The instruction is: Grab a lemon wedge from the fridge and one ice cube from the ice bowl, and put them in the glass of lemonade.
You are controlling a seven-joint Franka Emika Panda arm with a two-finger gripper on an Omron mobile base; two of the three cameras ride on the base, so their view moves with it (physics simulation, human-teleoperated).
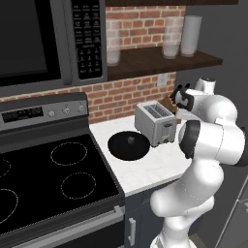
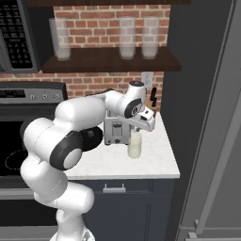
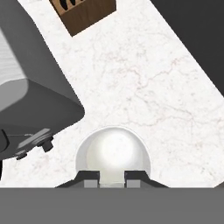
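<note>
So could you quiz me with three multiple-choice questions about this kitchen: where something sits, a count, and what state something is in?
1. Where does the glass of lemonade stand?
A. On the stove
B. On the counter beside the toaster
C. On the shelf

2. How many frosted glasses stand on the shelf?
A. One
B. Three
C. Five

3. What is the end effector doing?
A. Hanging right above the glass
B. Gripping the toaster
C. Resting in the ice bowl

Answers: 1 B, the right base view shows it on the white counter next to the toaster. 2 B, three stand in a row. 3 A, the hand view looks straight down into the glass.
</note>
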